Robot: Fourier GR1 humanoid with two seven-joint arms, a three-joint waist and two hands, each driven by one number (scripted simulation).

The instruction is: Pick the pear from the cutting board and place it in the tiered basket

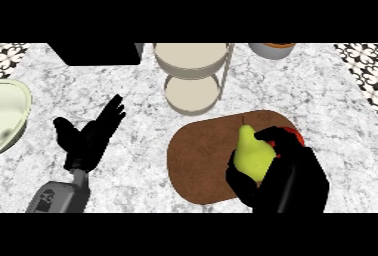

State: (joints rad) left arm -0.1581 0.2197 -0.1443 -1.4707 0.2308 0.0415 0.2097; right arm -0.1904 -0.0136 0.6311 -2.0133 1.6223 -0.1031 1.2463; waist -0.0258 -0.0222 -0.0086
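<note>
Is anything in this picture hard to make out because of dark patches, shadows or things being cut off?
In the head view, the right hand is so black that its fingers merge into one shape around the pear; a red thing behind it is mostly hidden; the tiered basket and a dark box are cut by the top edge; the cutting board shows no clear shadow.

Grey-veined marble-look worktop (310,95); matt brown wood-like cutting board (203,155); smooth yellow-green pear (253,155); thin metal-framed tiered basket (193,75); matt black right robot hand (284,182).
</note>
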